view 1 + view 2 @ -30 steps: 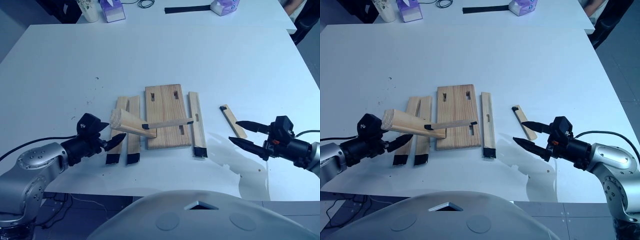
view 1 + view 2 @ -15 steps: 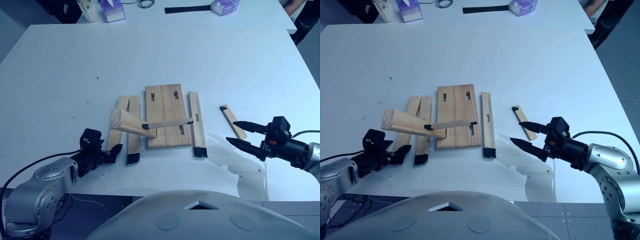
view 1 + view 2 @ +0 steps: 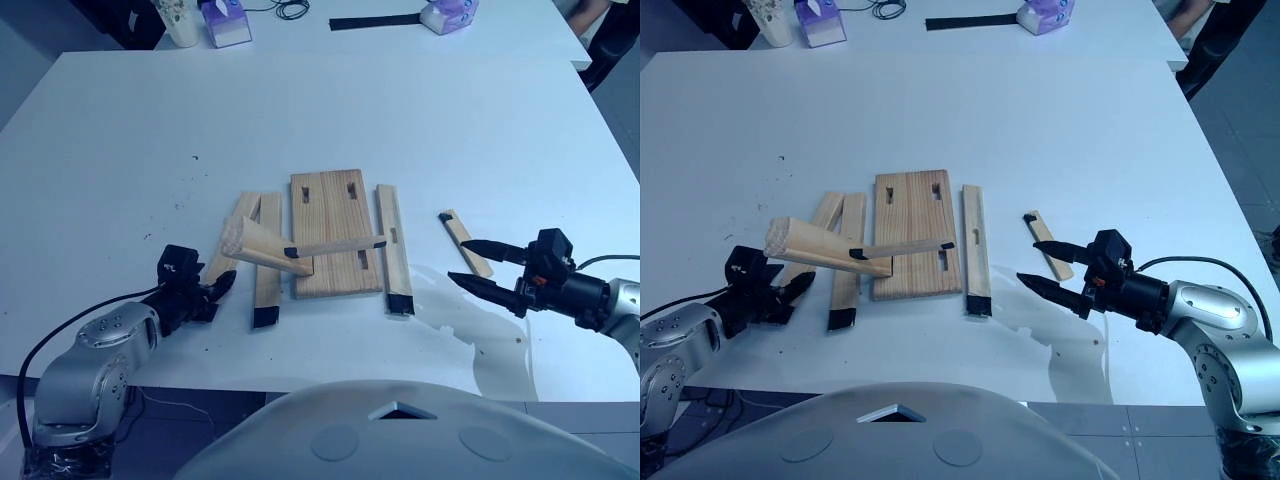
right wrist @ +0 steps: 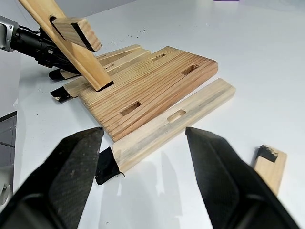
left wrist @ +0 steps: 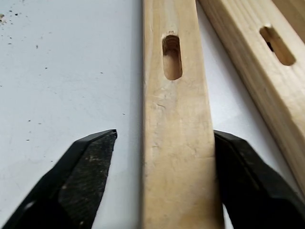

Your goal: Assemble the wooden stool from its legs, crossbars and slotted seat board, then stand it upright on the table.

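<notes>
On the white table (image 3: pixel 400 120), the slotted seat board (image 3: pixel 335 235) lies flat with wooden legs beside it. One tilted leg (image 3: pixel 262 247) leans up over the board's left edge, with a thin crossbar (image 3: pixel 335 246) stuck in it. Down low, the left gripper (image 5: pixel 164 136) has its fingers apart, one on each side of the leftmost leg (image 5: pixel 176 143). Over on the right, the right gripper (image 3: pixel 1027 260) is wide open, just beside a short crossbar (image 3: pixel 465 242).

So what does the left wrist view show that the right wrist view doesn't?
Left wrist view: the close-up, with the left gripper open astride a slotted leg. Right wrist view: the open right gripper, the seat board, a short crossbar, and a propped-up leg joined to a crossbar. Both: the left gripper, that leg, a second leg beside it, the white table.
</notes>
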Controlling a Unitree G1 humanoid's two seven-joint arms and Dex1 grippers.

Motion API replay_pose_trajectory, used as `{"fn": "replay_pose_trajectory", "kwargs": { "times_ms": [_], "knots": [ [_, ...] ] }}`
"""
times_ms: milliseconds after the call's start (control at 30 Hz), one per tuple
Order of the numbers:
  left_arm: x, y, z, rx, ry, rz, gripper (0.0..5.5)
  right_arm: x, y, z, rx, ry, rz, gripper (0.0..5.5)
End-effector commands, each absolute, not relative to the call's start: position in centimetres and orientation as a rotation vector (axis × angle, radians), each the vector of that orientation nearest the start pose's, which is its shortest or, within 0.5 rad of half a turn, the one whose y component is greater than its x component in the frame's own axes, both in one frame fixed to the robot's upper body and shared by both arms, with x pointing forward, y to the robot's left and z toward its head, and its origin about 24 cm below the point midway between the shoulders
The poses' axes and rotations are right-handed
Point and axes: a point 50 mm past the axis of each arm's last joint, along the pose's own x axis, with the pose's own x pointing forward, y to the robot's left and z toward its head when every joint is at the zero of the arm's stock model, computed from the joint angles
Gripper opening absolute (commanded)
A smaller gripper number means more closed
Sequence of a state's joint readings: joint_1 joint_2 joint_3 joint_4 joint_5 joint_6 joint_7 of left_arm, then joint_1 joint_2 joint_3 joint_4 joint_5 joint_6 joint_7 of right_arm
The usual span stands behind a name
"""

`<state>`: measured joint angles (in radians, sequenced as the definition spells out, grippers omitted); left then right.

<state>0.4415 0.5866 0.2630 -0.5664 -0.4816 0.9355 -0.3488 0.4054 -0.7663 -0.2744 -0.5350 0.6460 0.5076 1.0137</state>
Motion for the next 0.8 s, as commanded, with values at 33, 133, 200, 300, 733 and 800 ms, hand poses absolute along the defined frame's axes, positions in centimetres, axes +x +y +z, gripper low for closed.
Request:
{"fn": "replay_pose_trajectory", "kwargs": {
  "times_ms": [33,133,200,300,733,800],
  "knots": [
    [12.8,26.1,2.8,-0.029,0.911,-0.193,2.71,15.7,-23.1,10.7,-0.049,0.398,1.017,3.17],
    [13.5,26.6,2.8,-0.055,0.875,-0.179,2.28,16.0,-23.2,10.7,-0.050,0.387,1.006,3.17],
    [14.3,26.9,3.0,-0.068,0.840,-0.170,2.00,16.2,-23.3,10.8,-0.050,0.380,1.002,3.17],
    [16.5,27.5,4.2,-0.093,0.738,-0.145,2.00,16.6,-23.5,10.9,-0.055,0.366,0.992,3.17],
    [27.1,25.7,19.9,-0.077,-0.092,-0.372,2.00,21.6,-24.2,16.2,-0.007,0.113,0.956,3.17],
    [27.3,24.1,21.8,-0.068,-0.164,-0.484,2.00,22.6,-23.5,17.8,0.017,0.049,0.994,3.17]
  ]
}}
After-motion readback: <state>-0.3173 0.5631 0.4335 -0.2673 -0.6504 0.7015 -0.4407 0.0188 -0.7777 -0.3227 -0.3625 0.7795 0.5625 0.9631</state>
